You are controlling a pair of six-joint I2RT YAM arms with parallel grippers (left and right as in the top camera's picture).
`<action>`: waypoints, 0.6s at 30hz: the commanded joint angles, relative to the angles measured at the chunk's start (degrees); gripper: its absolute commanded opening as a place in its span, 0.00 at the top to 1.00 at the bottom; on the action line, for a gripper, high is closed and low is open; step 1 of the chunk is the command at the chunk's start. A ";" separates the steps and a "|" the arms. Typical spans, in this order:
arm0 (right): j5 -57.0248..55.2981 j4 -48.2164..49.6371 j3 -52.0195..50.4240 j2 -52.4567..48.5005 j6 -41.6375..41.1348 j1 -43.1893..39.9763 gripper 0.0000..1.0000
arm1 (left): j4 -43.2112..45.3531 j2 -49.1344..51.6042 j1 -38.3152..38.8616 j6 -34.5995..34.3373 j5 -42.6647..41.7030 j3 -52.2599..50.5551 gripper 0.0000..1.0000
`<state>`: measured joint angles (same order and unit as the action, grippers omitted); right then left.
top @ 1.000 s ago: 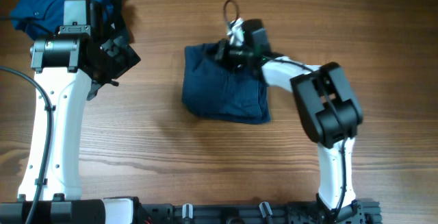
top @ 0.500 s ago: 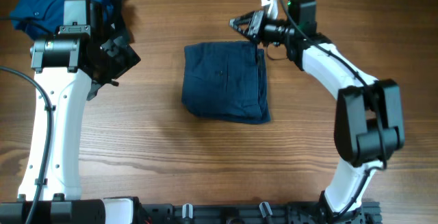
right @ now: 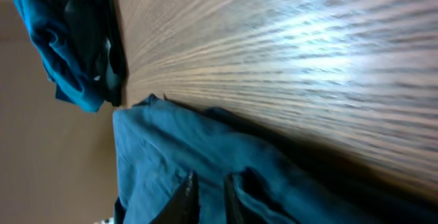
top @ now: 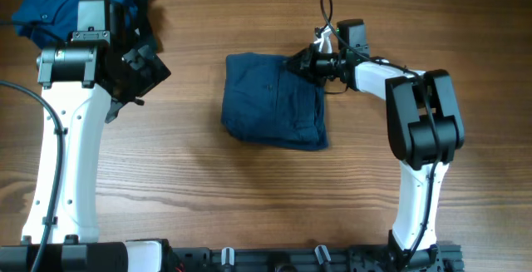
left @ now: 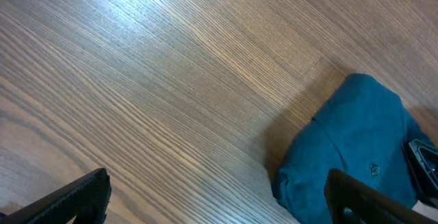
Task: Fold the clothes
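The dark navy shorts (top: pixel 273 99) lie folded into a rough square at the table's middle. My right gripper (top: pixel 301 62) is at their top right corner. In the right wrist view its fingers (right: pixel 209 179) are nearly together, pressing on the navy cloth (right: pixel 157 155). The brighter blue shirt (top: pixel 50 2) lies bunched at the far left corner, partly under my left arm, and shows far off in the right wrist view (right: pixel 68 53). My left gripper (top: pixel 141 68) hangs open and empty beside it. In the left wrist view its fingers (left: pixel 217 183) are wide apart above bare wood, with the shorts (left: pixel 349 142) at the right.
The wooden table (top: pixel 191 180) spreads around the shorts. A black cable loop (top: pixel 326 6) stands up from the right wrist. Both arm bases sit at the near edge.
My right gripper lifted away up and to the right of the shorts, then came back down to their top right corner with fingers narrowed. The left arm has not moved.
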<state>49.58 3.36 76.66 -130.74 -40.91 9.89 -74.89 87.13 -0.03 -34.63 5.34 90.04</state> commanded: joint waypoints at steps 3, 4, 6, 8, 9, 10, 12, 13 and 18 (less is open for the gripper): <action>1.66 -1.55 -0.61 2.08 3.43 -2.86 0.87 | -0.33 0.37 -0.24 -0.13 0.96 -0.04 0.00; 2.21 -1.70 -0.61 3.63 3.43 -3.06 0.87 | -0.33 0.37 -0.24 -0.13 0.96 -0.04 0.00; 3.56 -1.97 -0.61 8.26 3.41 -3.28 0.87 | -0.33 0.37 -0.24 -0.13 0.96 -0.04 0.00; 4.57 -2.25 -0.61 13.55 3.32 -3.26 0.87 | -0.33 0.37 -0.24 -0.13 0.96 -0.04 0.00; 4.72 -2.95 -0.61 16.09 3.21 -3.08 0.87 | -0.35 0.37 -0.24 -0.13 0.96 -0.04 0.00; 4.72 -4.28 -0.61 18.95 3.21 -2.75 0.86 | -0.35 0.37 -0.24 -0.13 0.96 -0.04 0.00; 4.76 -7.72 -0.61 24.02 3.23 -1.68 0.86 | -0.37 0.37 -0.24 -0.13 0.96 -0.04 0.00; 4.96 -10.19 -0.61 26.77 3.45 -0.48 0.86 | -0.35 0.37 -0.24 -0.13 0.96 -0.04 0.00; 4.92 -18.40 -0.61 30.88 5.55 7.56 0.86 | -0.09 0.37 -0.24 -0.15 0.96 -0.04 0.00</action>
<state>53.12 -11.44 76.38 -100.18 -38.02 11.18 -75.02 87.13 -0.03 -34.65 5.34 90.04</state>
